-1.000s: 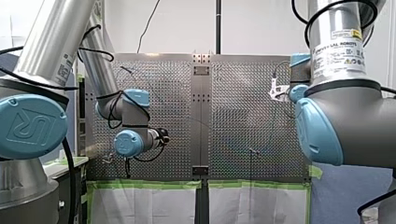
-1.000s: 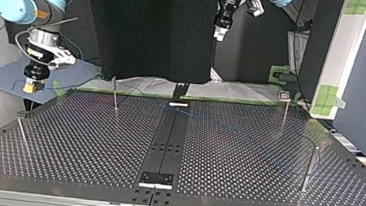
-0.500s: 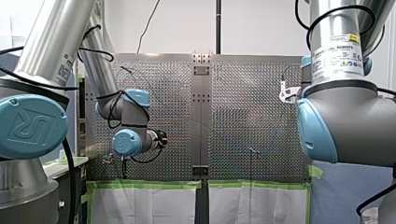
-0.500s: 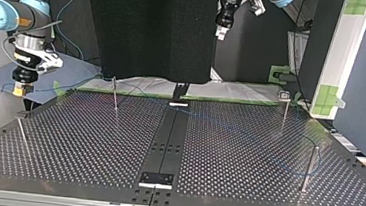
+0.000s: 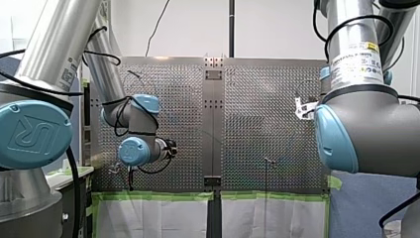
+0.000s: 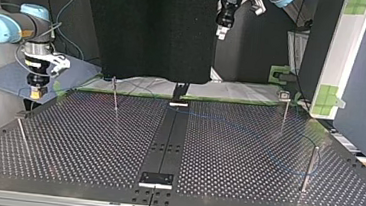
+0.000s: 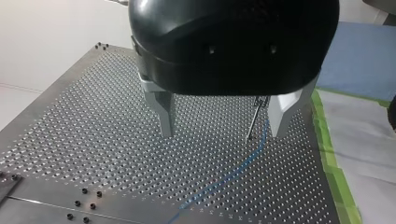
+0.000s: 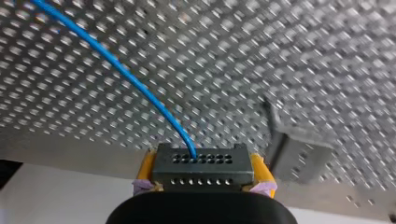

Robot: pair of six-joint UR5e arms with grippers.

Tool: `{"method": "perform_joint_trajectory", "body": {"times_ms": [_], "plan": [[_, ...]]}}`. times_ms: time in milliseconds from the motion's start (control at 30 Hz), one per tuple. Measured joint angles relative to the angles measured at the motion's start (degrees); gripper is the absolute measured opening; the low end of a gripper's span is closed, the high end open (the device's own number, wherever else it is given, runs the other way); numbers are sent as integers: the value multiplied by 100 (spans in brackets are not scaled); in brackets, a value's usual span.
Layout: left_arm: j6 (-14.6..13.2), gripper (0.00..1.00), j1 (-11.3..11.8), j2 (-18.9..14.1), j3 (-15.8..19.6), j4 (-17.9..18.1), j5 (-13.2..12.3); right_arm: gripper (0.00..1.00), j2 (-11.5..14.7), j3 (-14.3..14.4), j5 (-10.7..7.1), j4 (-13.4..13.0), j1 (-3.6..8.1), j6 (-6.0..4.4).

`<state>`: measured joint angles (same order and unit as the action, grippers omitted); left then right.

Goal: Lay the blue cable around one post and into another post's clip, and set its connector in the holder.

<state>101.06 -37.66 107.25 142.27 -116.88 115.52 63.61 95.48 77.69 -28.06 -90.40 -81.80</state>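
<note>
Perforated table [image 8: 289, 51] ahead; connector [image 8: 203, 168] of blue cable [image 8: 116, 65] between my right gripper's [image 8: 203, 170] pads [image 8: 145, 164]

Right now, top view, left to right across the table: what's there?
My right gripper → thin post → black centre strip → my left gripper → post with clip → thick post.

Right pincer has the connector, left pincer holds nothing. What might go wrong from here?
1. My right pincer clamps the connector beside the grey holder, not over it; a skewed approach might catch the holder's edge.
2. The blue cable lies on the table beside a post while my left pincer hangs open above, gripping nothing; pulling on the connector may drag the cable off its route.
</note>
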Motion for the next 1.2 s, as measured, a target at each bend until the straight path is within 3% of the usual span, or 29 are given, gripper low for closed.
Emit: {"method": "perform_joint_trajectory", "body": {"times_ms": [167,333,733,967,1200], "plan": [[1,100,1,0,0,-16,4,0,-20,-16,-178,264,0,102],[0,100,2,0,0,-27,8,0,73,-30,-277,417,17,64],[-23,100,1,0,0,-70,9,0,288,-37,-323,139,234,-488],[-51,100,2,0,0,-117,9,0,296,-194,-532,119,400,-768],[-58,100,2,0,0,-125,8,0,298,-292,-743,45,461,-964]]}}
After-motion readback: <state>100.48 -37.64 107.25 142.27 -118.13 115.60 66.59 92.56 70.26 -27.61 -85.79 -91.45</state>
